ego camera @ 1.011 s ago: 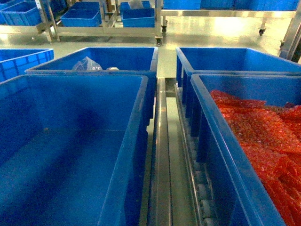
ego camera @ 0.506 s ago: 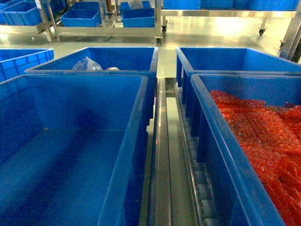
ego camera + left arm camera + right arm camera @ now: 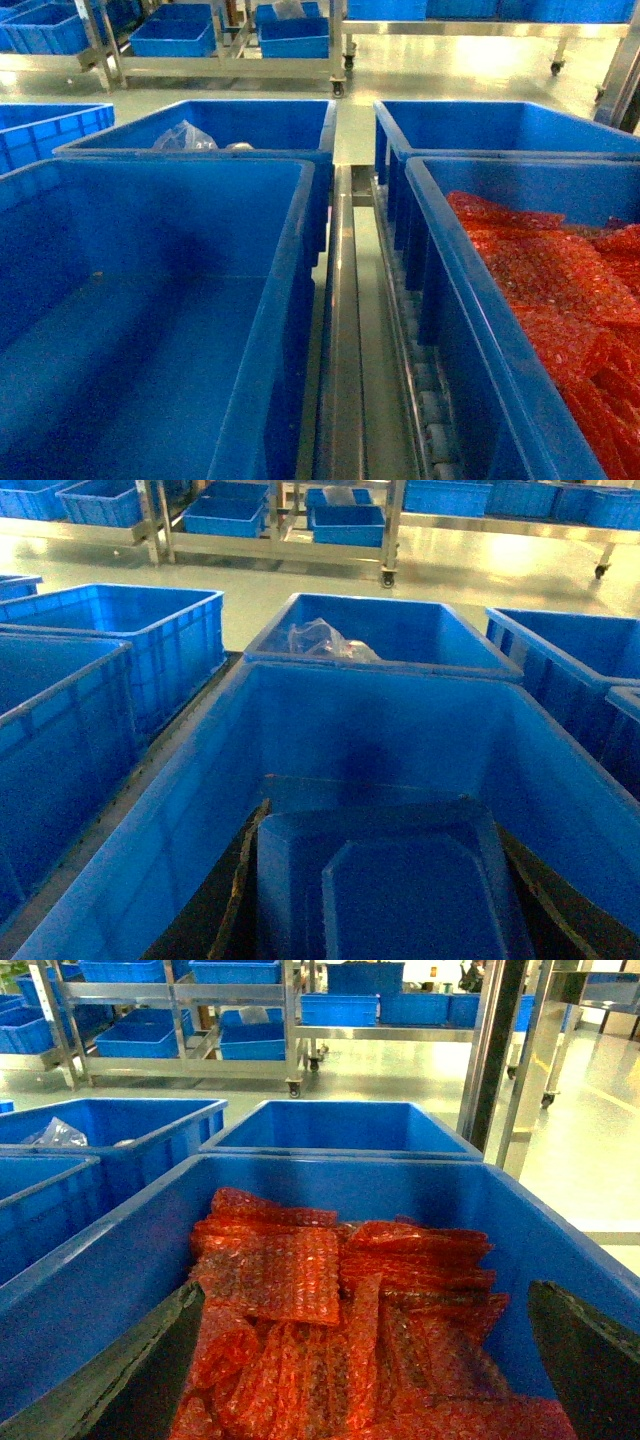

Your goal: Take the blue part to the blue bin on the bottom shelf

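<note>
The left gripper (image 3: pixel 385 900) holds the blue part (image 3: pixel 400 890), low in frame, above the blue bin (image 3: pixel 200 780). Lower before releasing. The right gripper's (image 3: pixel 360 1400) fingers are spread.

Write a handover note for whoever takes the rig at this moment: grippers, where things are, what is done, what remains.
Left gripper: fingers sit against both sides of the blue part and appear to hold it over the near blue bin.
Right gripper: open and holding nothing, above the red packets in the neighbouring bin.
Both bins sit on the bottom shelf.
Done: part apparently picked and brought over the bin.
Left: lower, release it into the bin, and pull the arm clear.
</note>
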Controlling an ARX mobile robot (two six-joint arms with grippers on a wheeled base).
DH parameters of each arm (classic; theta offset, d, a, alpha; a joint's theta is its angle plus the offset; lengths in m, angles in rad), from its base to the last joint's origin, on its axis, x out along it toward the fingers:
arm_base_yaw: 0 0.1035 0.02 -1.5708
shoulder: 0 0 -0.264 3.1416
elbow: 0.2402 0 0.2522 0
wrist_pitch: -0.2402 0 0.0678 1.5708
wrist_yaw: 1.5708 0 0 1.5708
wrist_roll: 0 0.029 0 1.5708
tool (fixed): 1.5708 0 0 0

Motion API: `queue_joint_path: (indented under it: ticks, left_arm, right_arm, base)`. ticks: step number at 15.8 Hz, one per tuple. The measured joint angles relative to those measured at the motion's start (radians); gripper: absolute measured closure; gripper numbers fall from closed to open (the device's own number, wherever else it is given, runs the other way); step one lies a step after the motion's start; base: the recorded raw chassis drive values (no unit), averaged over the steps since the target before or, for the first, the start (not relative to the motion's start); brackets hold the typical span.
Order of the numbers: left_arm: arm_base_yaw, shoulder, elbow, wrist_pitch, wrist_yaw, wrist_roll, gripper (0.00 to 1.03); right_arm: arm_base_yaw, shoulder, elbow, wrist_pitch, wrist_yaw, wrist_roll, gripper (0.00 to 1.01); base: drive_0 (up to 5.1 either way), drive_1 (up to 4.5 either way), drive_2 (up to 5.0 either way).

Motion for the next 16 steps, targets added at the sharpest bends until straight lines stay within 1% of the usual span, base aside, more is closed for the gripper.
queue_joint_path:
  ticks: [11,12,13,14,15,16]
  left_arm:
    - [0.0,0.0,0.0,0.0,0.0,0.0,0.59]
    - [-0.008,0.003,0.0,0.004,-0.022,0.001,0.59]
    - [-0.048,0.019,0.0,0.018,-0.124,0.008,0.59]
    - [-0.109,0.062,0.002,0.058,-0.25,0.02,0.59]
    - [-0.113,0.111,0.002,0.116,-0.267,0.026,0.59]
    - [-0.101,0.221,0.008,0.234,-0.272,0.04,0.59]
  right_arm:
    - [0.0,0.0,0.0,0.0,0.0,0.0,0.03]
    - [0.0,0.0,0.0,0.0,0.0,0.0,0.03]
    - [0.0,0.0,0.0,0.0,0.0,0.0,0.03]
    - [0.0,0.0,0.0,0.0,0.0,0.0,0.03]
    - [0.0,0.0,0.0,0.001,-0.001,0.0,0.03]
    - [0.0,0.0,0.0,0.0,0.0,0.0,0.03]
  base:
    - [0.0,0.0,0.0]
    - [0.0,0.0,0.0]
    - [0.0,0.0,0.0]
    - [0.0,0.0,0.0]
    - [0.0,0.0,0.0]
    - [0.0,0.0,0.0]
